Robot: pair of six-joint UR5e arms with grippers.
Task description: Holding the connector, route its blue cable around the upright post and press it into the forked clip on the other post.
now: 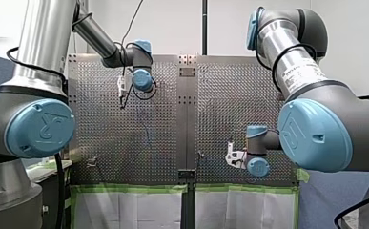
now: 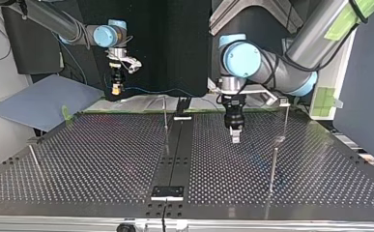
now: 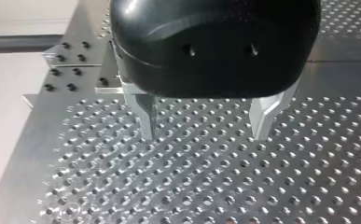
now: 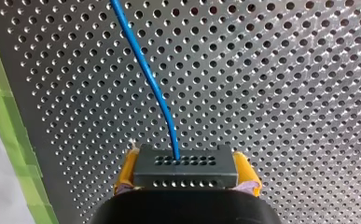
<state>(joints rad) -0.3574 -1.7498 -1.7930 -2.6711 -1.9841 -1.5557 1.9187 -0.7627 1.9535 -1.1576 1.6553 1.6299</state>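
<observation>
Right wrist view: right tool (image 4: 187,174) clamps connector (image 4: 185,167).

Open table (image 2: 102,159) for you across the top view's left half, bar one leaning rod (image 2: 35,162). A centre post (image 2: 165,121) stands by the seam. The far post (image 2: 286,121) and near post (image 2: 273,169) stand beside the left gripper (image 2: 235,137). The blue cable (image 4: 145,74) stretches ahead of the right gripper (image 4: 185,170).

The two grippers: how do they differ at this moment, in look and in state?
My left gripper is open and empty; my right gripper is shut on the connector, from which the blue cable leads away. The left gripper has bare metal fingers; the right gripper has yellow pads. Both point down at the perforated table.
</observation>
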